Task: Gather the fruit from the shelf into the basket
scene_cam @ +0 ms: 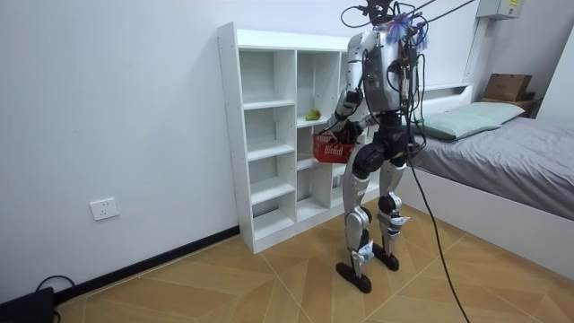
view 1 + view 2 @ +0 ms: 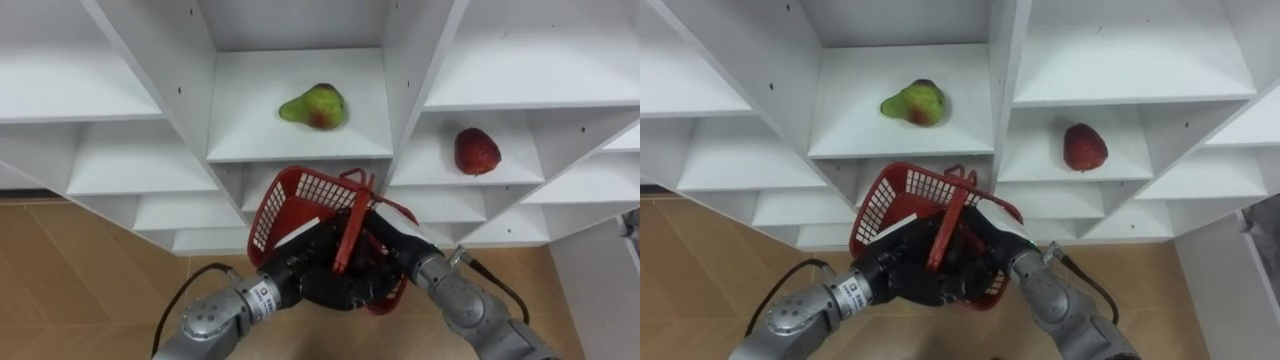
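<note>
— At the white closet point(image 2: 250, 130), what do we record?
— Wood floor point(image 2: 70, 270); pear point(image 2: 315, 106) and red fruit point(image 2: 477, 151) on neighbouring shelves; left hand point(image 2: 310, 270) alone clasps our red basket point(image 2: 290, 205) beneath.

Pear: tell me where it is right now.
In the left eye view the pear lies on a shelf in the middle column of the closet, above the red basket; a red fruit sits in the compartment to its right.
</note>
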Controlling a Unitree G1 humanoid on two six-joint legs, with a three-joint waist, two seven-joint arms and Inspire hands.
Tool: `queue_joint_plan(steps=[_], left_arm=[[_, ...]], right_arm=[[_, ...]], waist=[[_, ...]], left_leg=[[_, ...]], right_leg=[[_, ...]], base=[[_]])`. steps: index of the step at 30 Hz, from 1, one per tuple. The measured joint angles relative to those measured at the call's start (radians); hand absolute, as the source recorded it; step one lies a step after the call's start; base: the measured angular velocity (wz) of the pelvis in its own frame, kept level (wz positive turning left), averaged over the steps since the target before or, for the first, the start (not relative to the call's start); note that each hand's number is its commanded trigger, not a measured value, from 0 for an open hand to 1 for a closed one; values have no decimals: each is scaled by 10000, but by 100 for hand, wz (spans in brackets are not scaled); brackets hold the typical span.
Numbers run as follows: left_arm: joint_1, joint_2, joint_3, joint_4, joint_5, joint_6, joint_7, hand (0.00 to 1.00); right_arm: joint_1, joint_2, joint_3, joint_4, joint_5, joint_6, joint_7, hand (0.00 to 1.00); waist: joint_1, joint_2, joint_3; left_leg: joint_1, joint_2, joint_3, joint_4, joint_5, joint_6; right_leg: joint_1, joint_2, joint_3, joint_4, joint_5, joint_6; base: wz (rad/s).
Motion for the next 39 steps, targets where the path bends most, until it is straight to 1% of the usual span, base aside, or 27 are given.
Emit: queue_joint_plan(steps=[6,10,14,16,18,24,26,28,30,31,33,34,35,39], left_arm=[[30,9,-52,1,72,2,2,100],[45,67,1,5,522,2,54,100],[102,131,90,9,1116,-1,290,100],[242,200,170,8,1242,-1,347,100],[420,376,180,9,1329,-1,530,100],[699,788,194,65,1424,-1,778,100],[717,789,217,324,1689,-1,947,100],[768,779,261,626,2240,14,1142,100],[834,752,460,913,2837,35,1334,100],[835,741,502,1009,2859,46,1390,100],[848,688,707,1306,2864,84,1566,100],[862,678,763,1354,2865,103,1599,100],[910,678,837,1399,2870,134,1667,100],[1060,699,1205,1402,3090,133,1863,100]], right_arm=[[136,-108,211,29,101,1,95,0],[139,-123,203,31,97,38,181,0],[140,-106,189,37,92,121,438,0],[182,-108,191,35,101,124,660,0],[321,-129,196,34,109,124,932,0],[476,-194,274,48,105,126,1235,0],[496,-196,281,48,92,165,1396,0],[572,-208,275,47,89,262,1508,0],[684,-250,273,36,89,369,1731,0],[710,-249,273,27,96,381,1789,0],[794,-251,274,-11,101,398,1941,0],[808,-255,268,-22,101,404,2002,0],[870,-293,269,-120,103,406,2085,0],[1006,-599,269,-864,104,406,2193,0]], waist=[[-5,25,-16],[2,80,-50],[63,143,-90],[66,168,-106],[59,178,-113],[30,178,-114],[-3,165,-115],[2,132,-120],[11,31,-132],[14,1,-136],[26,-127,-157],[19,-150,-167],[14,-207,-203],[48,-333,-202]], left_leg=[[2,8,-7,13,0,0],[66,10,-77,35,0,0],[173,9,-91,26,0,0],[200,9,-92,31,0,-1],[267,10,-92,32,2,-4],[348,-3,-89,26,7,2],[407,-4,-90,5,9,-1],[531,-16,-87,-62,11,-3],[606,-30,-68,-131,28,2],[608,-30,-67,-131,28,2],[597,-30,-75,-132,28,2],[597,-29,-89,-132,27,2],[597,-29,-103,-131,27,2],[629,-29,-106,-146,27,2]], right_leg=[[4,6,-23,5,8,-12],[112,5,-96,-2,19,-26],[230,2,-136,-4,22,-29],[260,4,-137,-3,24,-31],[333,5,-137,-17,23,-31],[404,-6,-131,5,22,-27],[446,-5,-124,1,19,-24],[548,0,-86,-23,4,-9],[596,4,-51,-42,-5,4],[598,4,-50,-48,-6,5],[620,6,-83,-104,-6,5],[648,5,-111,-145,-3,5],[666,5,-124,-175,-1,7],[699,4,-119,-186,-1,7]], base=[[0],[5],[0],[0],[0],[0],[0],[0],[0],[0],[2],[5],[4],[0]])
